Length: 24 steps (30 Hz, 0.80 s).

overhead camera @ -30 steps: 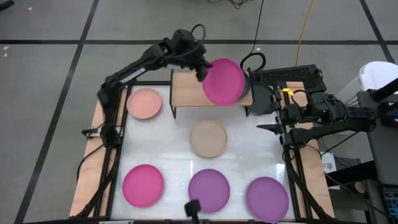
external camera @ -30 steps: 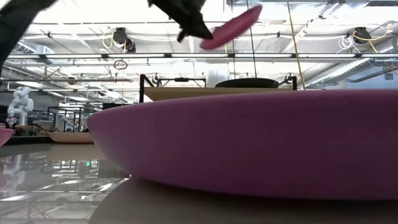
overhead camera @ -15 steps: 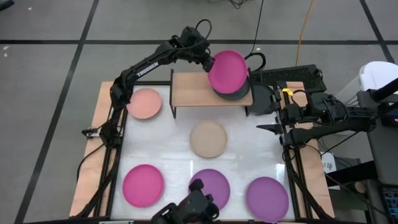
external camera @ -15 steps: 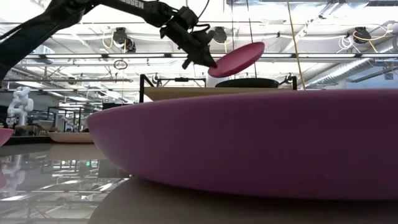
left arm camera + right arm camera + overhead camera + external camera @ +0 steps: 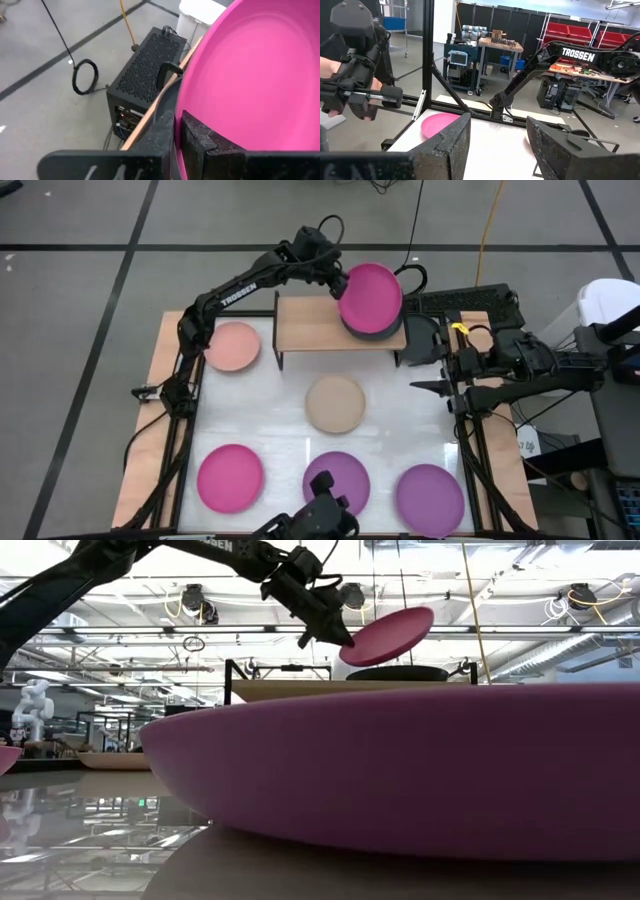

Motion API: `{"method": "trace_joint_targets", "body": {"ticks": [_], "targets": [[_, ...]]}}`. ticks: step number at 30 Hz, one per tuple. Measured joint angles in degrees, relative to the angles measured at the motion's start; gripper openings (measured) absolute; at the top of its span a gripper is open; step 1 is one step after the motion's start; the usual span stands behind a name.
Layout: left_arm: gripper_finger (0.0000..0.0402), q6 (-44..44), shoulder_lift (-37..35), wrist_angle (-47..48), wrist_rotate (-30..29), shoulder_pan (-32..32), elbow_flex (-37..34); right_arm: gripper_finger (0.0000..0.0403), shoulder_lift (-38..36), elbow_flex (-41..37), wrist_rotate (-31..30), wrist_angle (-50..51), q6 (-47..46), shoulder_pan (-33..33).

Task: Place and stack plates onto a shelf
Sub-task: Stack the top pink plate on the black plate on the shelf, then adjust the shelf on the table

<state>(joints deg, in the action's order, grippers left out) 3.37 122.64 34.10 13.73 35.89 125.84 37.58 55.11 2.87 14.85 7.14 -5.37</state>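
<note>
The left gripper (image 5: pixel 337 283) is clamped on the rim of a magenta plate (image 5: pixel 370 297), tilted just above the dark grey plate (image 5: pixel 372 332) on the shelf (image 5: pixel 305 325). It looks mid-stacking; next it needs levelling, lowering, releasing. The right gripper (image 5: pixel 422 386), fingers apart, waits beside the shelf.

A magenta plate (image 5: pixel 370 296) is held tilted over a dark grey plate (image 5: pixel 380 332) on the wooden shelf (image 5: pixel 305 326), while pink, beige, magenta and two purple plates are spread on the table.
</note>
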Motion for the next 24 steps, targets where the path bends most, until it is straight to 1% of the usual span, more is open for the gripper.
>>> {"method": "trace_joint_targets", "body": {"ticks": [5,12,15,19,24], "targets": [[0.0035,-0.7,0.0,-0.23,-1.37,-0.07,0.0,0.0173,0.31,0.0,0.0,0.0,0.0,0.0],[0.0096,-2.14,-0.01,0.48,-2.93,-0.58,-0.01,0.0173,0.4,0.0,0.0,-0.01,0.48,0.0],[0.0115,-3.52,-0.18,1.34,-3.39,-0.8,-0.02,0.0173,0.4,0.0,0.0,-0.02,0.48,0.0],[0.0124,-6.69,-3.22,7.04,-3.27,-0.57,-0.09,0.0173,0.37,0.0,0.07,0.01,0.12,0.0],[0.0124,-12.8,-7.7,20.48,-3.83,-0.66,0.04,0.0173,0.37,0.0,0.11,0.19,-0.24,0.0]]}}
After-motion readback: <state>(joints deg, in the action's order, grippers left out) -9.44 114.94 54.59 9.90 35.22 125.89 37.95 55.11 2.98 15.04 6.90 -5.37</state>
